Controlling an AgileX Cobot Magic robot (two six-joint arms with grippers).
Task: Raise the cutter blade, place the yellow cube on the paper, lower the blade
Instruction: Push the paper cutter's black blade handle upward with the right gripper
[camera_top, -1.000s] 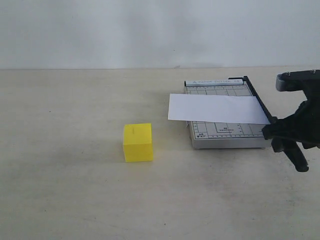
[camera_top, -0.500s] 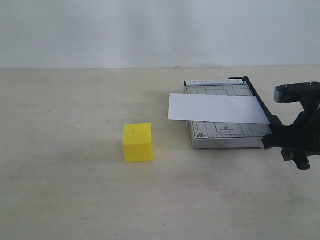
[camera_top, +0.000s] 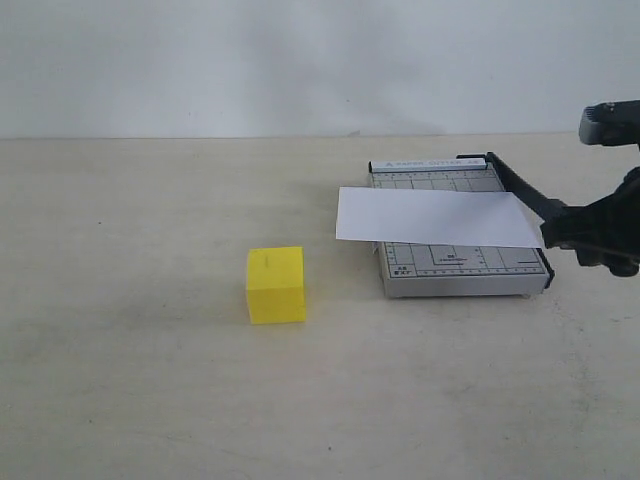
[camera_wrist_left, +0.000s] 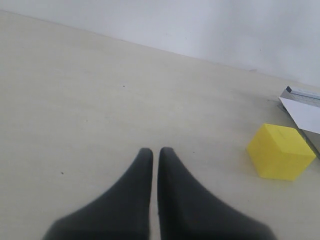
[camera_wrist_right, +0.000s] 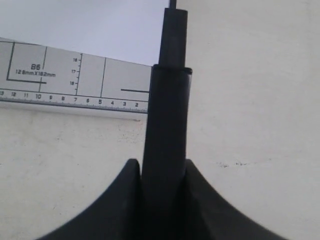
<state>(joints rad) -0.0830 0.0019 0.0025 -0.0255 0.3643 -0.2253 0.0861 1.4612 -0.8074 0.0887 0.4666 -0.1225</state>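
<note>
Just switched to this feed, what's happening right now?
The right gripper is closed around the handle of the cutter blade, whose handle end looks lifted slightly off the cutter base. The paper lies across the base. The yellow cube sits untouched on the table left of the cutter, not yet on the paper. The left gripper is shut and empty.

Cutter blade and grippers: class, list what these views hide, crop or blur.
Exterior view: the right gripper is cropped by the frame edge and covers the handle of the cutter blade.
Exterior view: the left gripper is out of frame.
Left wrist view: the edge crops the paper.
</note>
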